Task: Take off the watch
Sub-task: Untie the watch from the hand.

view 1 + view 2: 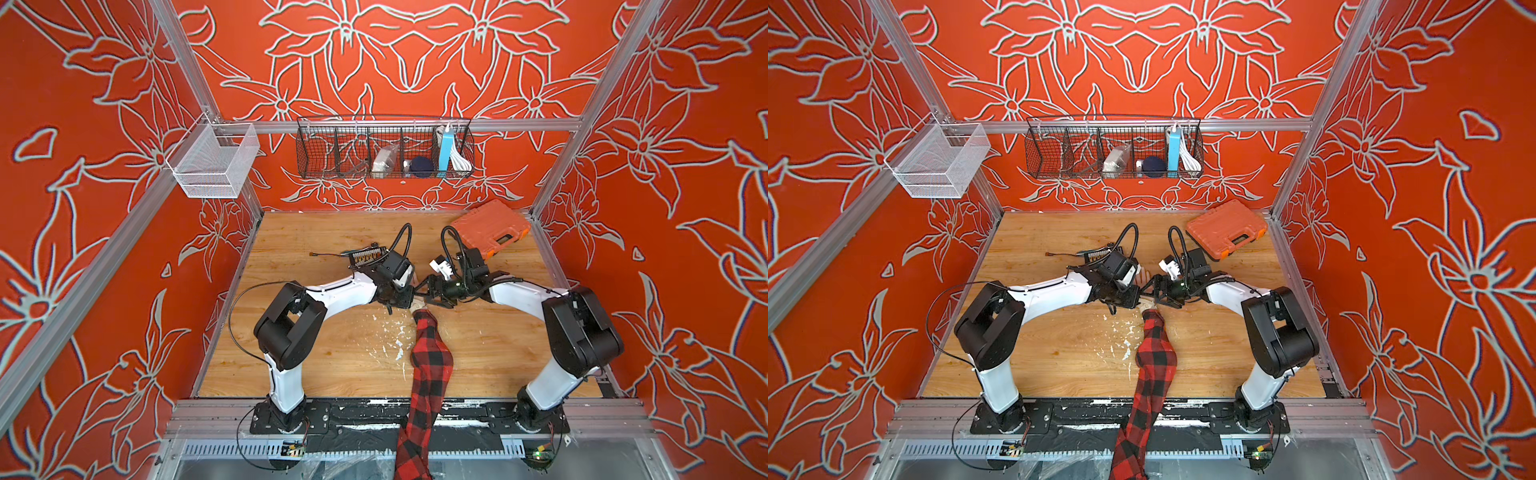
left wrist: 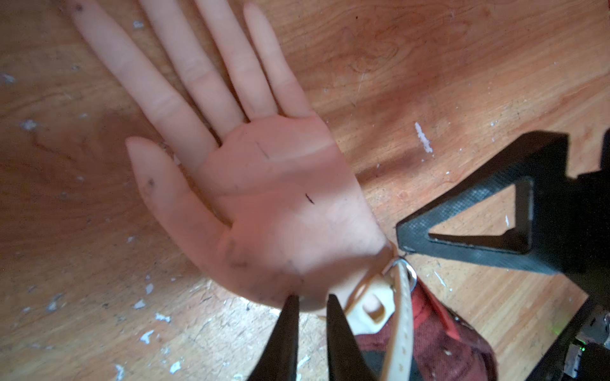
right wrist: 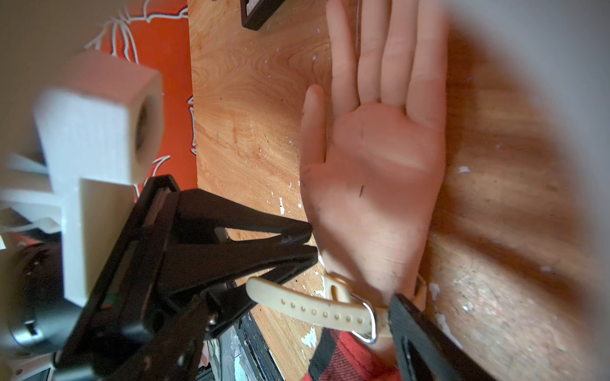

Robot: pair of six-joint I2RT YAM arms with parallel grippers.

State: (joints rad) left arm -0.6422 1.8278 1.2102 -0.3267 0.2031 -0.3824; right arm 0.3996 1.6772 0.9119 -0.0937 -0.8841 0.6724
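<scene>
Right wrist view: the watch (image 3: 330,315) shows cream holed strap (image 3: 290,305), silver buckle (image 3: 372,321).

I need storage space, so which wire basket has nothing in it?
The white mesh basket at the left; the long black basket at the back holds items.

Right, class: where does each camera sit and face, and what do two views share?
Both top views: high in front, looking down on the table; left arm and right arm show.
Left wrist: on the left arm, facing the dummy hand; its fingers show.
Right wrist: on the right arm, facing the same palm; both of its fingers show.
Shared: both wrist views catch the watch.
</scene>
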